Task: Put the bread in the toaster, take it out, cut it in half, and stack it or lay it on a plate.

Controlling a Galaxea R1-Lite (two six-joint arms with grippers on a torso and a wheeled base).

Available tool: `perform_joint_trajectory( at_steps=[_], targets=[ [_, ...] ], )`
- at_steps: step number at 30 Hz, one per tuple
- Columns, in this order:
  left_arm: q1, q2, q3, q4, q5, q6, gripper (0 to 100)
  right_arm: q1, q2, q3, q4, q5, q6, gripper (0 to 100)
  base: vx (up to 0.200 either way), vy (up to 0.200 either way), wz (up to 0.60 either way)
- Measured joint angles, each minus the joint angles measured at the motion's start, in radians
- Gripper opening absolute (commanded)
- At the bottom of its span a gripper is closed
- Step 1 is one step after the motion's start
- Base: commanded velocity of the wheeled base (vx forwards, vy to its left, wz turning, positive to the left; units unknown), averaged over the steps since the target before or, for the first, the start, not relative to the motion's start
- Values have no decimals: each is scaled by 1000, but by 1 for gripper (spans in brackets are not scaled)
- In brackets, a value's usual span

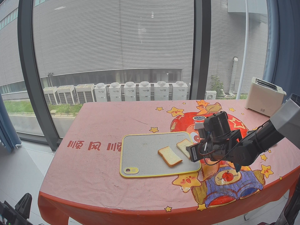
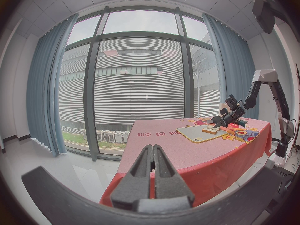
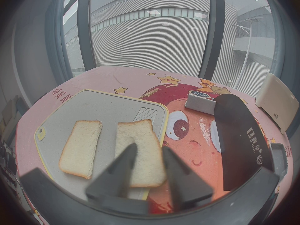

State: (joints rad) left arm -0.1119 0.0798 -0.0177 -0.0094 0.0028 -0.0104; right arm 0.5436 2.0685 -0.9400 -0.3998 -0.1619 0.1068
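Right hand (image 3: 148, 169) hangs low over the cutting board (image 1: 140, 153), its two dark fingers (image 3: 125, 169) spread moderately wide and holding nothing; they straddle the near end of the right-side bread half (image 3: 140, 138), though whether the tips touch the crumb I cannot tell. That piece lies flat at the board's right edge, just beside the yellow rim. The left-side bread half (image 3: 80, 147) lies flat next to it on the grey surface, a narrow strip of board showing between the two, and in the head view it sits turned at a slight angle to its partner. Just beside the hand, on the side away from the board, shows the broad dark blade of a knife (image 3: 240, 141); whether it rests flat on the worktop (image 1: 93, 172) I cannot tell. Beyond the blade a small pale block (image 3: 200, 103) sits on the pink cartoon-printed cloth that covers the worktop. The cream toaster (image 1: 264, 97) stands upright at the far right corner by the window (image 1: 112, 47), well apart from the board and the bread. The left hand (image 2: 153, 172) is held low off the near left side of the worktop, well away from everything on it, its fingers pressed together on nothing.
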Motion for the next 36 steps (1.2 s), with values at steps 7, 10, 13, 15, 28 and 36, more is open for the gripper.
perform_joint_trajectory(
  at_steps=[7, 10, 13, 15, 28, 36],
  targets=[
    [0, 0, 0, 0, 0, 0, 0, 1, -19, 7, 8, -1, 4, 0, 0, 0, 0],
    [0, 0, 0, 1, 0, 0, 0, 0, -27, 11, 4, -1, 6, 0, 0, 0, 0],
    [0, 0, 0, 0, 0, 0, 0, 0, -39, 11, -2, 0, 8, 0, 0, 0, 0],
    [0, 0, 0, 0, 0, 0, 0, 1, -53, 12, -1, 0, 9, 0, 0, 0, 0],
    [1, 0, 0, 4, -3, 4, 0, -8, -262, 85, 10, 2, 61, 0, 0, 0, 0],
    [1, -1, 0, 6, -2, 5, 0, -56, -394, 191, 7, 9, 69, 0, 0, -25, 0]
  ],
)
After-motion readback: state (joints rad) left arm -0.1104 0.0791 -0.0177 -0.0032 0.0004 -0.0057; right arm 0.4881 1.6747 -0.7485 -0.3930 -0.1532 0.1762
